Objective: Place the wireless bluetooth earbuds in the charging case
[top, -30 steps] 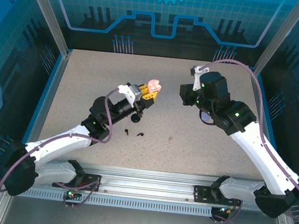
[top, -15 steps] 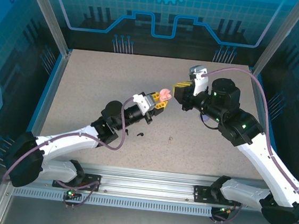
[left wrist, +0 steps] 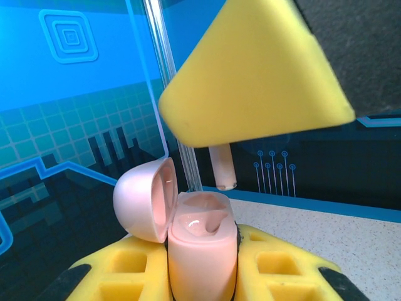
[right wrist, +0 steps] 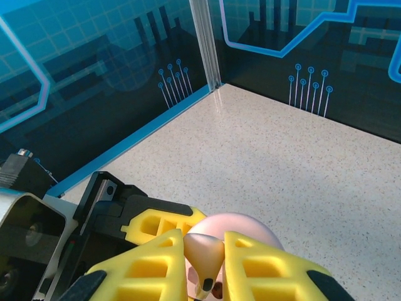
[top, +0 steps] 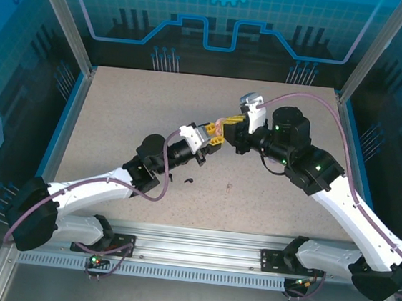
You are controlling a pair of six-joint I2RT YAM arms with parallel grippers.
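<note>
Pale pink earbud (left wrist: pixel 222 168) is now hanging stem-down just above the open pink charging case (left wrist: pixel 202 251), centre of the top view. A second ago the two were a little farther apart. Right gripper (right wrist: pixel 205 260) has swung left and in, with its jaws pinched on the bud. Left gripper (top: pixel 215 134) has pushed right to meet it, with its jaws clamped on the case body and the lid (left wrist: pixel 143 199) flipped back to the left. The bud looks clear of the well, not seated, so this reads as final alignment before the drop-in. Tight spots: the yellow finger sits right over the case mouth and the open lid stands beside the descent path, so there's little lateral slack. Two black earbuds (top: pixel 180 180) lie on the table (top: pixel 118 113) below centre, apart from both arms. The meeting point is well away from the enclosure walls, with open surface at upper left and lower right for backing out.
</note>
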